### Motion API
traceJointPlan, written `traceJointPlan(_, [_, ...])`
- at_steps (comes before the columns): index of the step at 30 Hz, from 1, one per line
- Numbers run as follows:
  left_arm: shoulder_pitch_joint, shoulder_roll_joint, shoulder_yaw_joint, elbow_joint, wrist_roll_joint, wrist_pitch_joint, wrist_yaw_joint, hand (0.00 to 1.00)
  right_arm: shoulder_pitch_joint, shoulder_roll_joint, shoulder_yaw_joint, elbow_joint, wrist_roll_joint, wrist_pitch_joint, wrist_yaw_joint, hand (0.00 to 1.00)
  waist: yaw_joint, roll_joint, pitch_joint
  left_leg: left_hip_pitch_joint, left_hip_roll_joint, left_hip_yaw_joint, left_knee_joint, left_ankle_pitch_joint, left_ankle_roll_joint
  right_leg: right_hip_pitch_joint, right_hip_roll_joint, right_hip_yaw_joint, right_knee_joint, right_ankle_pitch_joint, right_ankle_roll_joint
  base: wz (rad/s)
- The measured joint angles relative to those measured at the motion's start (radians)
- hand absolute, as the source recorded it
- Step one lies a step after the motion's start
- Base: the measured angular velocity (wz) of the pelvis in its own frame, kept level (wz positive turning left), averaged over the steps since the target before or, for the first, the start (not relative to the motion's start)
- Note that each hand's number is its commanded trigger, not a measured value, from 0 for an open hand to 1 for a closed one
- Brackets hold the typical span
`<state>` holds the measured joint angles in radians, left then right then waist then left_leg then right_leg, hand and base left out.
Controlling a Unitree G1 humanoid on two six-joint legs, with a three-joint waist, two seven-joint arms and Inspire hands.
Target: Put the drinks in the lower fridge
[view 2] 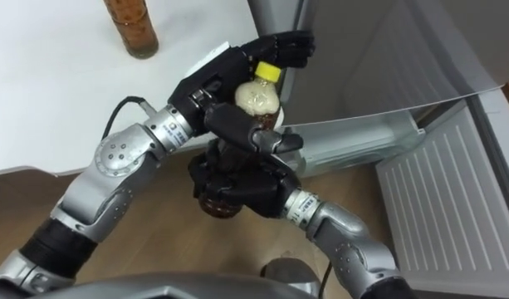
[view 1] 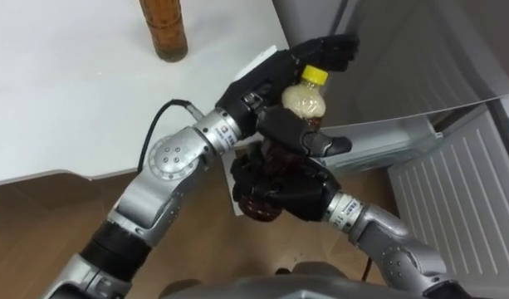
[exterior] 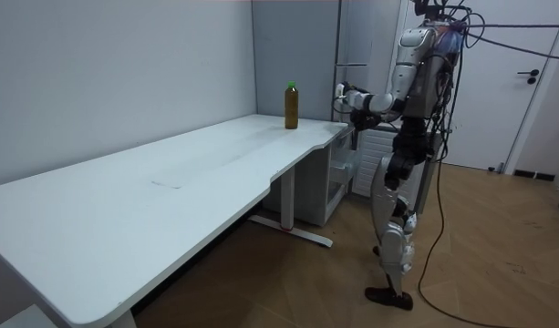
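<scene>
A drink bottle (view 1: 305, 100) with a yellow cap, pale at the top and dark lower down, is held upright in my right hand, past the white table's corner. My left hand (view 1: 262, 83) is opening round its upper part, fingers behind the neck and thumb across the front. Below it, my right hand (view 1: 300, 195) grips the bottle's dark lower half. A second, brown drink bottle (view 1: 163, 29) with a green cap (exterior: 292, 87) stands on the table (view 1: 63, 100) near its far end. In the room view I stand at the table's end, beside the fridge (exterior: 352, 137).
The lower fridge stands open on my right, with its white ribbed door (view 1: 462, 199) swung out and a glass shelf edge (view 1: 387, 137) just beyond the hands. Brown wooden floor (view 1: 55, 216) lies beneath. The table edge runs close to my left arm.
</scene>
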<state>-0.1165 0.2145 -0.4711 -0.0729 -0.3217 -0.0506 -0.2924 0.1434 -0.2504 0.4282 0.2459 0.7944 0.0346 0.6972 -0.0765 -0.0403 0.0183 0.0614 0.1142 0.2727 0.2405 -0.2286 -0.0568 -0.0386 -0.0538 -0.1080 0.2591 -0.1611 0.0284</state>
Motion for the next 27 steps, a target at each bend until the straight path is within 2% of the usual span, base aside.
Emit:
traceJointPlan(3, [0.0, -0.003, 0.02, -0.091, -0.002, -0.014, 0.008, 0.0, 0.001, -0.004, 0.0, 0.0, -0.002, -0.003, -0.001, 1.0, 0.004, 0.01, 0.0, 0.001, 0.001, 0.001, -0.005, 0.0, 0.0, 0.0, 0.001, -0.005, 0.001, 0.001, -0.001, 0.05])
traceJointPlan(6, [0.0, -0.008, 0.049, -0.18, -0.005, -0.069, 0.016, 0.0, 0.003, -0.004, 0.006, -0.001, -0.002, -0.003, 0.0, 1.0, 0.018, 0.01, 0.0, 0.005, 0.003, 0.001, -0.006, 0.0, 0.0, 0.001, 0.003, -0.004, 0.003, 0.005, -0.003, -0.01])
traceJointPlan(8, [0.0, -0.026, 0.088, -0.219, -0.008, -0.115, 0.026, 0.0, 0.006, -0.005, 0.006, -0.001, -0.014, -0.011, 0.0, 1.0, 0.03, 0.008, 0.001, 0.014, 0.002, -0.001, -0.007, 0.0, 0.0, 0.011, 0.003, -0.005, 0.002, 0.006, -0.002, 0.0])
traceJointPlan(12, [0.012, -0.028, 0.142, -0.29, -0.019, -0.145, 0.072, 0.0, 0.02, -0.002, -0.005, -0.001, -0.016, -0.026, 0.001, 1.0, 0.032, 0.004, 0.002, 0.018, 0.0, -0.018, -0.008, -0.001, -0.001, 0.027, 0.0, -0.018, -0.004, 0.007, 0.0, 0.13])
traceJointPlan(15, [0.035, -0.029, 0.177, -0.345, -0.02, -0.197, 0.091, 0.0, 0.028, 0.01, -0.031, -0.001, -0.045, -0.03, 0.006, 1.0, 0.051, -0.003, -0.0004, 0.02, -0.001, -0.024, -0.008, -0.001, -0.001, 0.029, 0.0, -0.02, -0.004, 0.006, 0.001, 0.02])
traceJointPlan(16, [0.035, -0.031, 0.186, -0.349, -0.02, -0.201, 0.093, 0.0, 0.031, 0.013, -0.04, -0.001, -0.057, -0.034, 0.006, 1.0, 0.056, -0.003, -0.0007, 0.021, -0.001, -0.024, -0.007, -0.001, -0.001, 0.031, 0.0, -0.021, -0.004, 0.006, 0.001, 0.0])
traceJointPlan(19, [0.043, -0.049, 0.242, -0.387, -0.015, -0.217, 0.131, 0.0, 0.056, 0.02, -0.078, -0.001, -0.087, -0.058, 0.006, 1.0, 0.081, -0.004, -0.0016, 0.022, -0.001, -0.027, -0.006, -0.001, -0.001, 0.034, 0.0, -0.024, -0.005, 0.006, 0.001, 0.02])
traceJointPlan(22, [0.043, -0.058, 0.296, -0.411, 0.006, -0.27, 0.198, 0.0, 0.079, 0.018, -0.099, -0.001, -0.103, -0.072, 0.006, 1.0, 0.093, -0.004, -0.0017, 0.027, -0.001, -0.037, -0.007, -0.001, -0.001, 0.048, -0.001, -0.034, -0.015, 0.006, 0.001, 0.09])
traceJointPlan(25, [0.044, -0.06, 0.349, -0.429, 0.034, -0.306, 0.246, 0.0, 0.107, 0.018, -0.132, -0.001, -0.132, -0.091, 0.008, 1.0, 0.113, 0.0, -0.0029, 0.043, -0.001, -0.044, -0.008, -0.001, -0.002, 0.074, -0.001, -0.042, -0.027, 0.006, 0.001, 0.08])
traceJointPlan(27, [0.047, -0.06, 0.401, -0.451, 0.091, -0.327, 0.294, 0.0, 0.13, 0.022, -0.163, -0.007, -0.165, -0.106, 0.013, 1.0, 0.12, 0.007, -0.0024, 0.045, -0.002, -0.061, -0.012, -0.001, -0.002, 0.09, -0.002, -0.061, -0.038, 0.007, 0.002, 0.21])
